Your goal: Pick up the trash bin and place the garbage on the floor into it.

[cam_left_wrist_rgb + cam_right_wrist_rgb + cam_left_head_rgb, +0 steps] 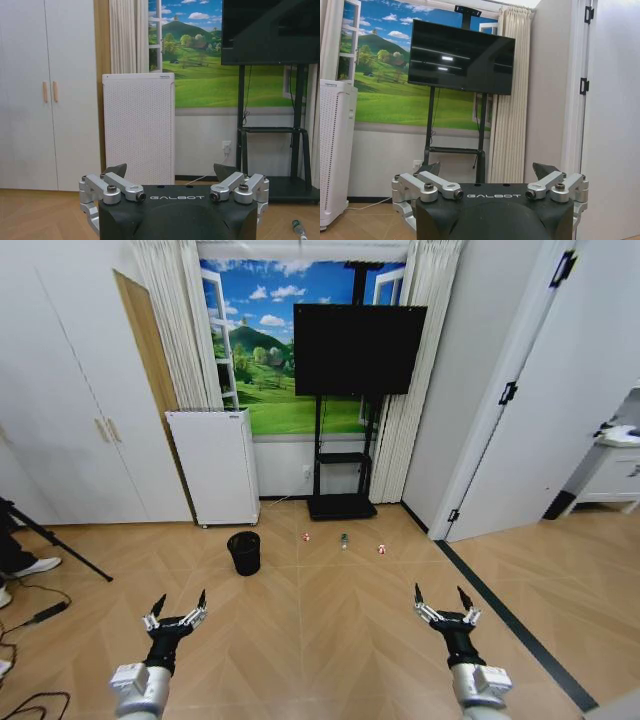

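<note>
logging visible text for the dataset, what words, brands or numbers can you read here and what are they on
"GALBOT": on the black housing of the left hand, left wrist view.
"GALBOT": on the black housing of the right hand, right wrist view.
Small mark on the tall white perforated air purifier, top edge: too small to read.

Each claw, left claw [180, 603] and right claw [439, 598], has black-tipped silver linkage fingers [119, 183] with dark screws, a black housing lettered GALBOT, and silver-grey wrists.
</note>
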Robot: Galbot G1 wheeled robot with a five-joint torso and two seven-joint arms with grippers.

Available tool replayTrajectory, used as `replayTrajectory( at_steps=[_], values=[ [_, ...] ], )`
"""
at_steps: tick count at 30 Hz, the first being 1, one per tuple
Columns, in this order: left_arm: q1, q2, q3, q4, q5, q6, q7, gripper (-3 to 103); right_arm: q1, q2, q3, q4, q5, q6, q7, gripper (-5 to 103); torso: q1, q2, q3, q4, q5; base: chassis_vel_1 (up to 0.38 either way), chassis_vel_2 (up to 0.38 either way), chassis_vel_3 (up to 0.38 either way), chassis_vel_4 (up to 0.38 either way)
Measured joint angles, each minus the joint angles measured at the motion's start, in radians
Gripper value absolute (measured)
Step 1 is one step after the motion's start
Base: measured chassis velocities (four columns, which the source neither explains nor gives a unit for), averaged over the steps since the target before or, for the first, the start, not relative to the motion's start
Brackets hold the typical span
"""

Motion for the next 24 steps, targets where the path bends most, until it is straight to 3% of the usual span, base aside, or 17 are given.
replayTrajectory(
  at_steps=[11,24],
  values=[
    [0.003,-0.002,0.004,-0.006,0.003,-0.001,0.0,98,0.001,-0.008,-0.001,0.002,0.005,-0.001,0.002,100,0.0,0.0,0.0,0.0,-0.0001,-0.062,0.053,0.068,-0.058],
    [0.006,-0.001,0.001,-0.007,0.003,0.003,0.0,98,0.009,0.0,-0.003,-0.013,0.006,0.009,0.01,100,0.0,0.0,0.0,0.0001,0.0001,-0.212,0.234,0.233,-0.251]
  ],
)
